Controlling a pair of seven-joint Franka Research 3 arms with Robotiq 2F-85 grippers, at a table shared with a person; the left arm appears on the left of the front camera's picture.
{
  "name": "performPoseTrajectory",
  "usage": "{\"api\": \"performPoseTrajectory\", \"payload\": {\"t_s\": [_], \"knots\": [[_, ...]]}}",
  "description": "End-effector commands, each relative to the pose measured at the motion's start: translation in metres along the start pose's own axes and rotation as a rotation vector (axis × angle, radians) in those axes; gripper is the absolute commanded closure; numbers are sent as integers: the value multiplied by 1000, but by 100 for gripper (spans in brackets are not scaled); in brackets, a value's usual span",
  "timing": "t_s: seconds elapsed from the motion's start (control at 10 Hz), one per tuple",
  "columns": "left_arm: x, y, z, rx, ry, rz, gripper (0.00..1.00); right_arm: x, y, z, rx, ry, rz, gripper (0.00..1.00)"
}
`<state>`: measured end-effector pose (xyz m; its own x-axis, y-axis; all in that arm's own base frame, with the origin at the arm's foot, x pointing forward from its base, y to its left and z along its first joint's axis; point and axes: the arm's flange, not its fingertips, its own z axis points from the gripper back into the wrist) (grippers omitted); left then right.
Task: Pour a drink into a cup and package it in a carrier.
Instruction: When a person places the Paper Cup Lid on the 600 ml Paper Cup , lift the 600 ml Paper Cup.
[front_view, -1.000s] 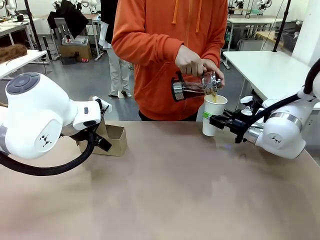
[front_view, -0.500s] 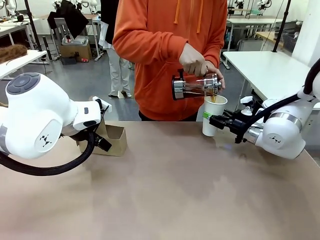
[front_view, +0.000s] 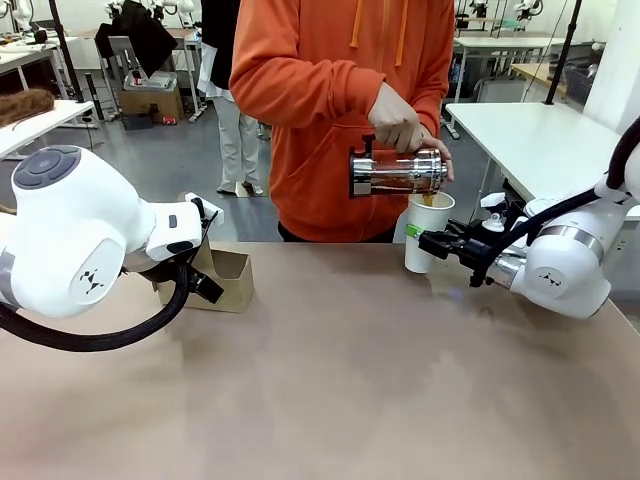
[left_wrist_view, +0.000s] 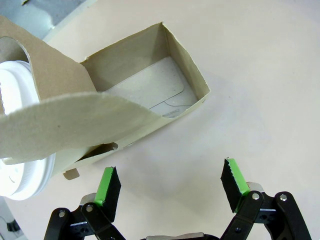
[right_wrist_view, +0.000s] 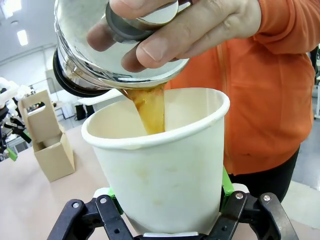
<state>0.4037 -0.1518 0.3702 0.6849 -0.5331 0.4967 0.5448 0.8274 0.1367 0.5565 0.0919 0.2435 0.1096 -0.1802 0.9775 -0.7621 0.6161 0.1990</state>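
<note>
Tan table (front_view: 340, 380). A brown cardboard carrier (front_view: 228, 280) stands on it by the far edge. A white cup (front_view: 427, 232) is well right of the carrier, base at tabletop level, contact unclear.

The left arm (front_view: 80, 250) bends in from the near left, the left gripper (left_wrist_view: 171, 180) angled downward, jaws spread wide, green pads (left_wrist_view: 107, 182) well apart and gripping nothing. The right arm (front_view: 555, 265) reaches in level from the right, the right gripper (front_view: 425, 240) clamped on either side of the cup (front_view: 428, 225).
</note>
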Motion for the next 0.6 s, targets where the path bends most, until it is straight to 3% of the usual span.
{"api": "performPoseTrajectory", "payload": {"t_s": [0.0,0.5], "knots": [[0,0,0,-2,-1,0,0,1,2,-1,-1,1,-5,20],[0,0,0,-2,-1,0,0,1,2,-1,-1,1,-5,20]]}}
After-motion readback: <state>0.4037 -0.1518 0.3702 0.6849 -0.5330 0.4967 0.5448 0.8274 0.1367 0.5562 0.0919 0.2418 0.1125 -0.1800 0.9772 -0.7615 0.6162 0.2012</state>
